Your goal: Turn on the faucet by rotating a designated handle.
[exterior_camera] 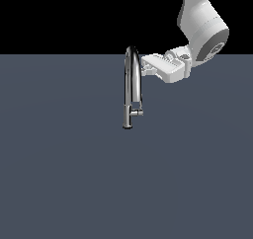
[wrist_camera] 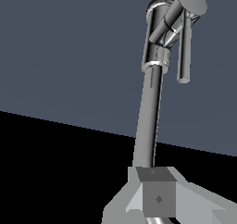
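Slate-grey counter (exterior_camera: 59, 183) carrying a rigid, slick chrome faucet (exterior_camera: 131, 85).
Claw (exterior_camera: 145, 67) is hovering by the arch, its opening unclear; the stubby handle (exterior_camera: 138, 113) below is offering the grip.

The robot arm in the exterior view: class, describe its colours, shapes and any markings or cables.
The arm is glossy white with rounded, bulbous segments. Its wrist joint ends in a grey circular cap. The pincer is a blocky white body with small pale fingers. In the wrist view its parts look grey and angular. No cables or lettering show.
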Robot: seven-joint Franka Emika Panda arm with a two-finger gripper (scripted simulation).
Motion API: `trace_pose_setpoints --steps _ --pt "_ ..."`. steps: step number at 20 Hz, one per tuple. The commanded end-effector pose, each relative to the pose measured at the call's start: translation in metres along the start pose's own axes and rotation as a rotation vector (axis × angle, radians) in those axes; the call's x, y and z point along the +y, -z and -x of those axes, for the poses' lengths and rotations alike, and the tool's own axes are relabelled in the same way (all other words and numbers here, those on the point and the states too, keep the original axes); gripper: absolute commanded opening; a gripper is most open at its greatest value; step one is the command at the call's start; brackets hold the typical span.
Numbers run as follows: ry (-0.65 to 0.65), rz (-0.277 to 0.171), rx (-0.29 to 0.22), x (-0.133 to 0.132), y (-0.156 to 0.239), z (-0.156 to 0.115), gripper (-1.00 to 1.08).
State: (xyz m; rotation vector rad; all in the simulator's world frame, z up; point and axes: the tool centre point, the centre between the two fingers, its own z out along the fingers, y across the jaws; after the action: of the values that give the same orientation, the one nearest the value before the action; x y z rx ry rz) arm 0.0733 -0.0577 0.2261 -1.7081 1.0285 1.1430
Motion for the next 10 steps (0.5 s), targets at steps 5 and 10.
trace_pose_setpoints --steps 5,10 --pt "-0.106 -0.107 -0.12 -0.003 -0.008 -0.049 -1.0" --pt "-0.167 -0.168 -0.187 -0.003 -0.016 -0.077 -1.0"
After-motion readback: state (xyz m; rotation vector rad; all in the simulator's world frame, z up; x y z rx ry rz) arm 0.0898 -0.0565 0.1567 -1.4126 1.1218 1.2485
